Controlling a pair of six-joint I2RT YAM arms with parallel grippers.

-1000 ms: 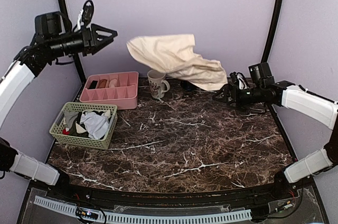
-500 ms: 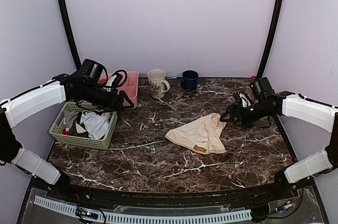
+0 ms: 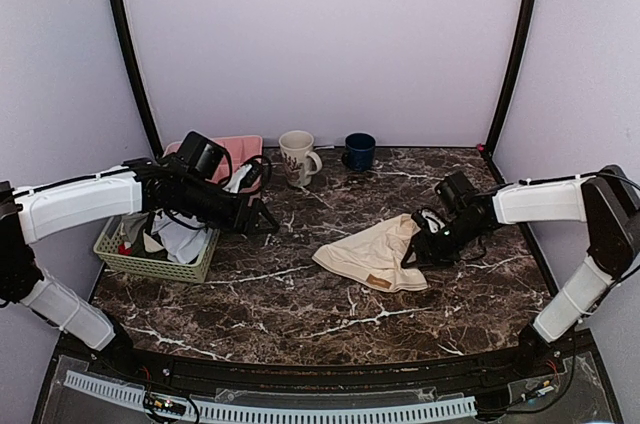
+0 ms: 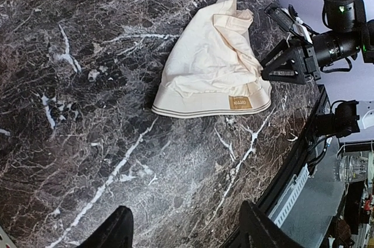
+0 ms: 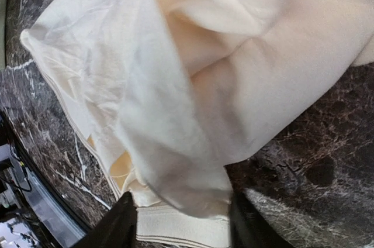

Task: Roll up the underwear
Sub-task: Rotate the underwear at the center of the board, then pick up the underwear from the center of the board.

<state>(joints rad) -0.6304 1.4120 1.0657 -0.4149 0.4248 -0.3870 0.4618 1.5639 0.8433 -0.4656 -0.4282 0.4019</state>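
The underwear (image 3: pixel 375 256) lies crumpled on the desk (image 3: pixel 330 314) a bit right of centre, with the waistband and brown label (image 4: pixel 240 102) toward the near edge, and the label text is too small to read. The right hand (image 3: pixel 418 252) sits at its right edge with a fold of cloth between its fingers (image 5: pixel 120 224), but cloth fills that wrist view so I can't tell if it's actually pinching. The left hand (image 3: pixel 262 219) hangs released, well apart to the left. Further back the left arm covers part of the green basket (image 3: pixel 150 266) and most of the pink tray (image 3: pixel 240 147), and a cream mug (image 3: pixel 296 157) and a blue mug (image 3: pixel 359 151) stand by the wall.
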